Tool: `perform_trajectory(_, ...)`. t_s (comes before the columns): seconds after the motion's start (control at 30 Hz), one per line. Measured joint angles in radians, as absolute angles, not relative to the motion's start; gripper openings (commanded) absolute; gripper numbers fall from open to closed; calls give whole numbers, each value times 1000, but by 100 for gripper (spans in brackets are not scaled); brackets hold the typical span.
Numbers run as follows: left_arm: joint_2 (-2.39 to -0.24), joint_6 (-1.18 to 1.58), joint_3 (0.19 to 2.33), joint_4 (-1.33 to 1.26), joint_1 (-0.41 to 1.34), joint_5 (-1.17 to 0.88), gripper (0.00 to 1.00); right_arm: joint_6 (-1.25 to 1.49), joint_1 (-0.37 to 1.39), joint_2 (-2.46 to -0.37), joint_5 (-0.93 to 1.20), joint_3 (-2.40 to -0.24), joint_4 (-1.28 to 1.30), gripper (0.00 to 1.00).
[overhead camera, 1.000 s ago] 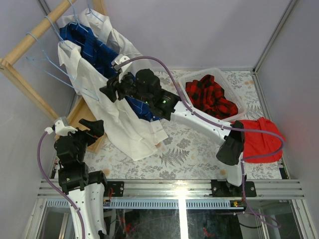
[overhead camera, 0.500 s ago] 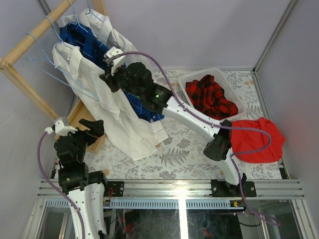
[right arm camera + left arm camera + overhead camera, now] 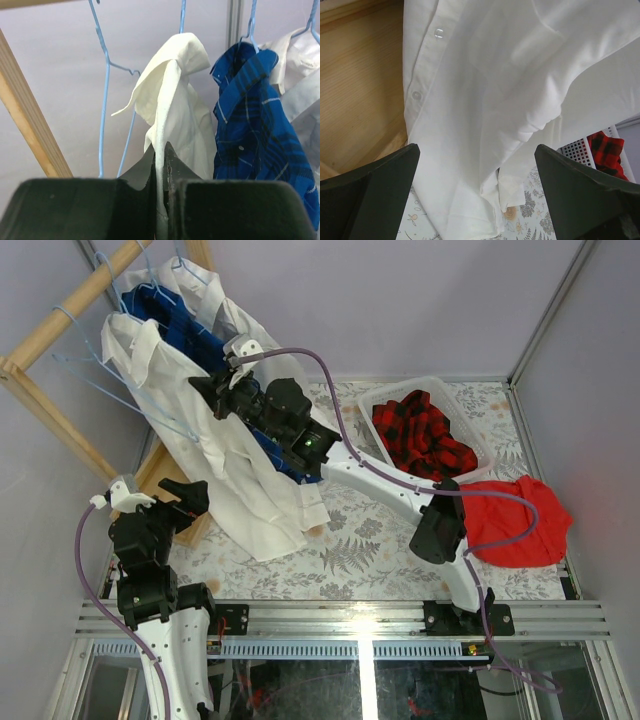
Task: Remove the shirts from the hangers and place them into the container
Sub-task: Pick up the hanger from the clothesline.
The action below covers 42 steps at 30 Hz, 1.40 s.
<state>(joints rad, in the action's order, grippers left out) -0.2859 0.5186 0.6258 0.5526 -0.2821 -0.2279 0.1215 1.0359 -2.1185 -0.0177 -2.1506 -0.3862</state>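
Lavender walls (image 3: 420, 300) enclose a fern-print tabletop (image 3: 350, 550), seemingly cloth-covered.

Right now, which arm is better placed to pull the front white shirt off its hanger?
The right. The right fingers are shut on the front white shirt just below the collar, up by the hanger. The left fingers stand open lower down, facing the shirt's lower part and holding nothing.

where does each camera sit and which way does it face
top external: high behind the robot, looking down on rack, basket, left arm, right arm.
left wrist: on left arm, facing front white shirt; open left gripper frames it.
right wrist: on right arm, facing hangers; right gripper shut on that shirt.
shared: basket in top external and left wrist.
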Motion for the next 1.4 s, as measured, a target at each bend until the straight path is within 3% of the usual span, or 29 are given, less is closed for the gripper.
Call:
perform_trajectory(1.07, -286, 519, 626, 553, -282, -228, 100, 41, 1071, -1897, -89, -1890, -596, 0)
perform_trajectory(1.4, -286, 519, 626, 553, -282, -227, 100, 36, 1075, -1477, -168, -1403, -525, 0)
